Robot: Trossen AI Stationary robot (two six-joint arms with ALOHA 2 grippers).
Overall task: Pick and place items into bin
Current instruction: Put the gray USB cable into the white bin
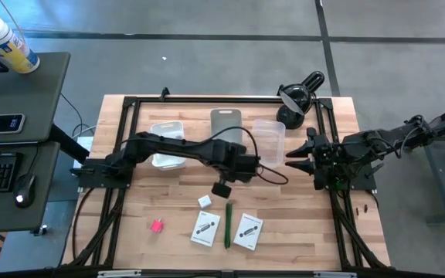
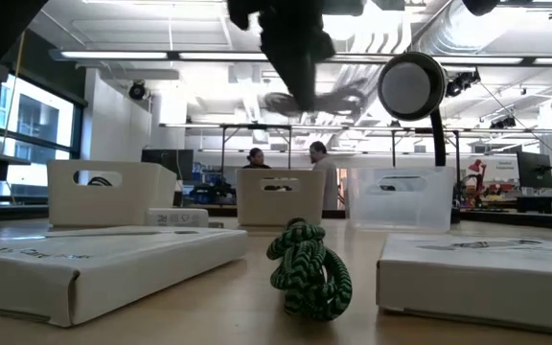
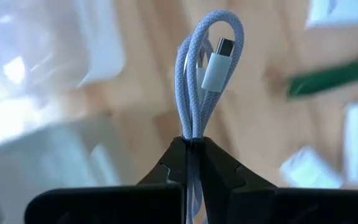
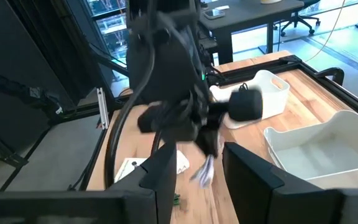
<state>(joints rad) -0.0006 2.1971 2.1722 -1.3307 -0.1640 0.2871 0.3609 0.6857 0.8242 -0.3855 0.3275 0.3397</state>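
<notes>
Left wrist view, left gripper (image 3: 191, 144) clamped on looped cable (image 3: 199, 68)

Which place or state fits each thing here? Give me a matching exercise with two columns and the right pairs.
Things:
1. left gripper
2. right gripper
3. green cord
4. pink block

Places or states:
A. lying on the table between two white cards
B. shut on a looped pale cable
C. alone on the wood, on the left arm's side of the cards
D. open, empty, beside the clear bin

Pairs: 1-B, 2-D, 3-A, 4-C
</notes>
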